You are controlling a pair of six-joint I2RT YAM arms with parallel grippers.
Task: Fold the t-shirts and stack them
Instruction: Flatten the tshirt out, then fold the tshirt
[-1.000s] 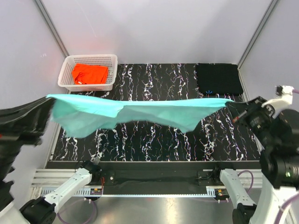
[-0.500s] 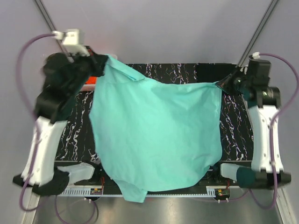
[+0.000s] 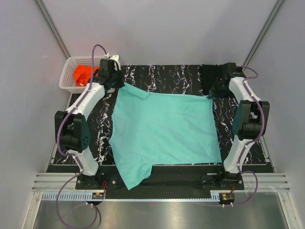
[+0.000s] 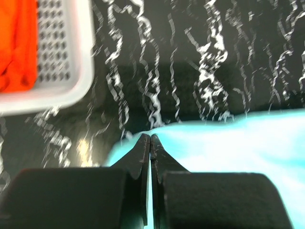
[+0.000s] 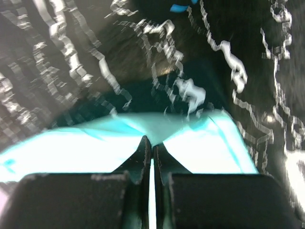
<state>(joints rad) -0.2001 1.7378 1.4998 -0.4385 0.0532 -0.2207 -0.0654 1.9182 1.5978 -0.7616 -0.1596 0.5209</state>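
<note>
When viewed from above, shows teal shirt (image 3: 164, 131) spread out with its far edge held up above table (image 3: 162, 76), lower left flap reaching past the near edge. Shows left gripper (image 3: 119, 85) clamped on its far left corner and right gripper (image 3: 211, 95) clamped on its far right corner. Places orange shirt (image 3: 85, 74) in basket (image 3: 66, 81) at far left, black shirt (image 3: 210, 76) folded at far right.

From left wrist, finds left gripper (image 4: 150, 140) pinched tight on the teal hem, with basket and orange shirt beyond to the left.

From right wrist, though blurred, finds right gripper (image 5: 151, 143) pressed closed on the teal edge, with black shirt and its blue tag (image 5: 180, 7) beyond.
</note>
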